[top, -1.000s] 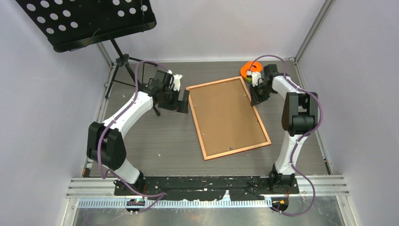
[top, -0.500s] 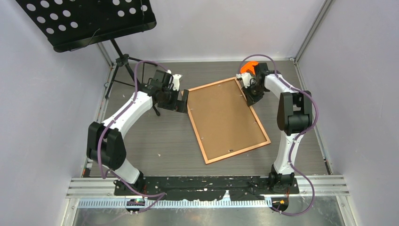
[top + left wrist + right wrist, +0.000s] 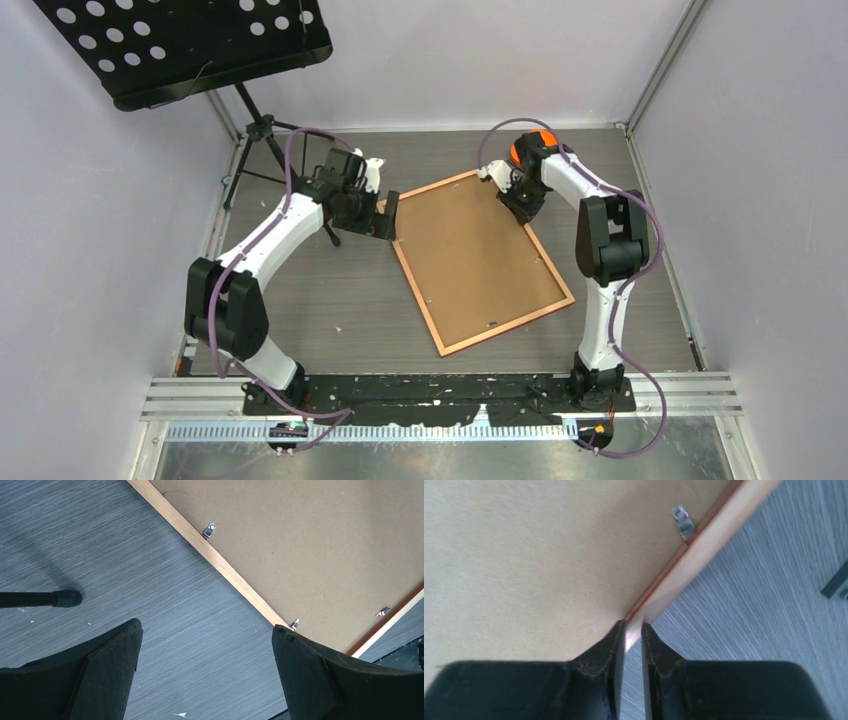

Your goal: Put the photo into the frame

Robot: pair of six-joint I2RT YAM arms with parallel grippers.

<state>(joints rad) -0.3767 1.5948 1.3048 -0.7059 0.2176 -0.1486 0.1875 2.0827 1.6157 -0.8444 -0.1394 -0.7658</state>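
Observation:
The frame [image 3: 418, 300] lies back-up on the table, its thin wooden border around a plain brown backing board [image 3: 475, 255]. The photo is hidden. My right gripper [image 3: 520, 205] is shut on the frame's border [image 3: 704, 545] near the far right corner, one finger on the board side and one outside. A metal clip [image 3: 682, 520] sits just beyond it. My left gripper [image 3: 385, 215] stands open beside the frame's far left corner with only table between its fingers [image 3: 206, 629]. The border [image 3: 235, 577] runs past its right fingertip.
A black music stand [image 3: 190, 45] stands at the back left, and one tripod foot [image 3: 60, 598] rests on the table near my left gripper. An orange object [image 3: 532, 143] sits behind my right wrist. Walls close in on both sides.
My right gripper has moved left with the frame's far edge, swinging the frame counter-clockwise. The far left corner now lies closer to my left gripper, which has hardly moved.

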